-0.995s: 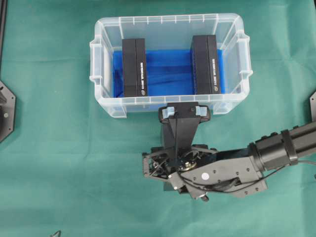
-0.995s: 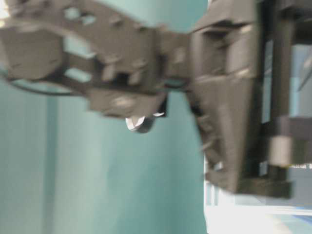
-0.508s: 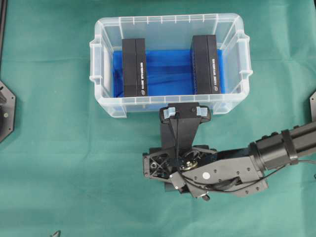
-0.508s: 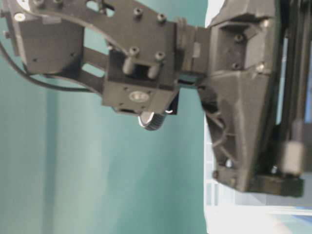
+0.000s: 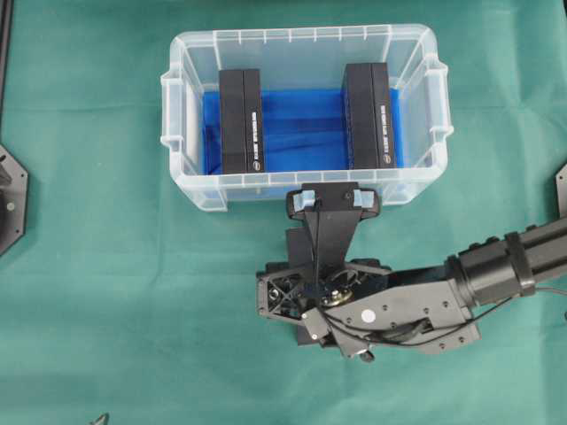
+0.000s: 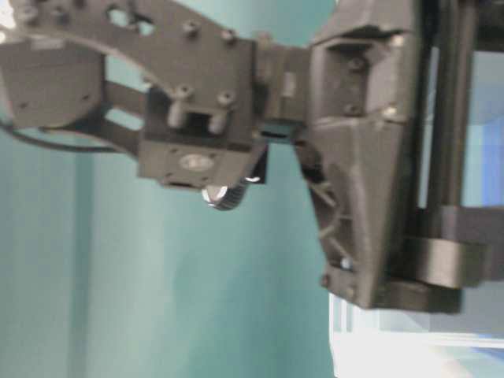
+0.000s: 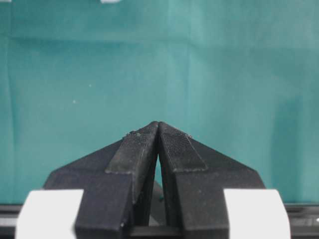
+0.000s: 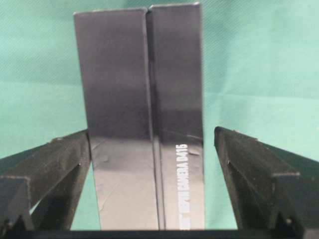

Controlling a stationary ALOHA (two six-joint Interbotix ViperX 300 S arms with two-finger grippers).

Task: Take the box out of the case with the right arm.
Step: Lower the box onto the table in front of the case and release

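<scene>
The clear case (image 5: 306, 188) holds two black boxes, one on the left (image 5: 241, 121) and one on the right (image 5: 369, 115), on its blue lining. A third black box (image 8: 144, 114) lies on the green cloth just outside the case's near wall, also seen from above (image 5: 330, 235). My right gripper (image 8: 151, 132) is open around this box, with cloth showing between the box and the right finger (image 8: 249, 169). The left finger (image 8: 55, 164) sits close against the box's edge. From overhead the right gripper (image 5: 332, 201) points down at the box. My left gripper (image 7: 158, 124) is shut over bare cloth, holding nothing.
Green cloth (image 5: 106, 292) covers the table all round the case. The black right arm (image 5: 496, 270) reaches in from the right edge. The table-level view is filled by the right wrist (image 6: 197, 118), with a corner of the case (image 6: 409, 354) low on the right.
The right gripper's jaws have spread apart and let go of the box, which now lies on the cloth. The wrist shifted slightly. The case and its two boxes have not moved.
</scene>
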